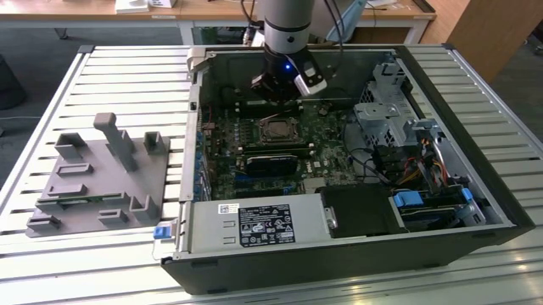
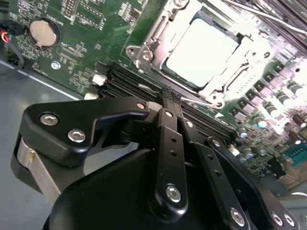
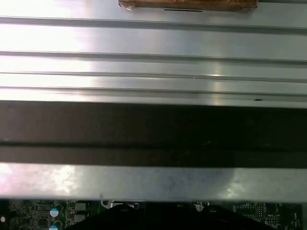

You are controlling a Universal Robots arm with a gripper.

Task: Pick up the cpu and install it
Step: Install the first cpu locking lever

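The big slatted metal table (image 1: 102, 76) carries an open computer case (image 1: 339, 267), lying on its side with its lid off. Inside the case, the biggest thing is the green motherboard (image 1: 254, 152), which covers most of the floor. Near the front edge of the case sits a grey power box (image 1: 254, 225), and by the corner on the exterior view's right there are drive bays with blue tabs (image 1: 407, 198) and a bunch of wires. On the table beside the case, toward the edge on the exterior view's left, rests a grey holder tray (image 1: 93, 184) with pegs and slots; I can see a thin green stick lying in one slot, and the other slots look bare. The cpu (image 2: 204, 50) already sits in the socket frame (image 2: 146, 50) in the middle of the motherboard, shiny side up, so I think the placing part is done. The frame's cover lies down around the chip, but a thin lever is still up, so the locking down may still be left. The gripper (image 2: 168, 98) hangs just above the board near the back wall of the case, its fingers (image 2: 169, 143) pressed together with nothing between them.
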